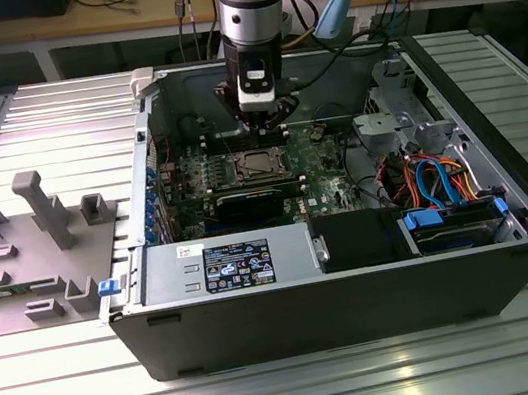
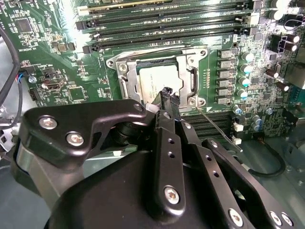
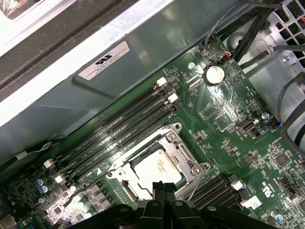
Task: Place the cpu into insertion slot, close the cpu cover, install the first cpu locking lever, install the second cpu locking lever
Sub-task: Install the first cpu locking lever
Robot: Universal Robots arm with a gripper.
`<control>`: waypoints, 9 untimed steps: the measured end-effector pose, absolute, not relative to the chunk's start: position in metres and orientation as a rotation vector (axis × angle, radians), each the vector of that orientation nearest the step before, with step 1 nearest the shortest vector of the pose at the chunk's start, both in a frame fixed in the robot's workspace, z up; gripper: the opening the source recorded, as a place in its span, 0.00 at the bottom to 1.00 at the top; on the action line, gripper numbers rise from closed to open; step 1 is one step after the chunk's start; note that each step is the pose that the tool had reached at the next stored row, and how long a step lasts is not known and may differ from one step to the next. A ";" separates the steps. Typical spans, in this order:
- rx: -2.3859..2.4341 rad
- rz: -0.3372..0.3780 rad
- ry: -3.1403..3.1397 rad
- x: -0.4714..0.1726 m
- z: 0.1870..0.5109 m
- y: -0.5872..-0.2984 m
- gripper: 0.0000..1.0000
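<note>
The cpu (image 2: 157, 78) (image 3: 155, 168), a silver-grey square, lies in the insertion slot (image 1: 259, 165) on the green motherboard. The cpu cover (image 2: 193, 76) (image 3: 183, 145), a silvery frame, lies down around the chip, whose top shows through the cut-out. A thin wire locking lever (image 2: 219, 126) sticks out from one corner of the socket, off its catch. In both wrist views my black gripper (image 2: 169, 94) (image 3: 160, 185) hangs just above the socket's edge, fingertips pressed together with nothing between them. In the exterior view the gripper (image 1: 262, 117) hovers above the board, just behind the slot.
Long black memory slots (image 2: 162, 26) (image 3: 119, 129) run beside the socket. The open computer case (image 1: 361, 293) has tall walls, a drive cage and cables (image 1: 433, 179) at the exterior view's right, and a grey fixture tray (image 1: 29, 247) outside at the left.
</note>
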State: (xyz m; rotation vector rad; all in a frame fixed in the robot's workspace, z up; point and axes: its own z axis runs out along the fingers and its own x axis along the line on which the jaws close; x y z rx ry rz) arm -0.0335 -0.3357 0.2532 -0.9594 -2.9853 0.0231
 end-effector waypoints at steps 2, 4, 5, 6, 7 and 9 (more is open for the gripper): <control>-0.948 0.023 -2.989 -0.033 0.253 -0.336 0.11; -0.941 0.023 -2.991 -0.033 0.253 -0.336 0.11; -0.938 0.023 -2.992 -0.033 0.253 -0.336 0.11; -0.934 0.023 -2.993 -0.033 0.253 -0.336 0.11; -0.930 0.023 -2.995 -0.033 0.253 -0.336 0.11; -0.924 0.023 -2.997 -0.033 0.253 -0.336 0.11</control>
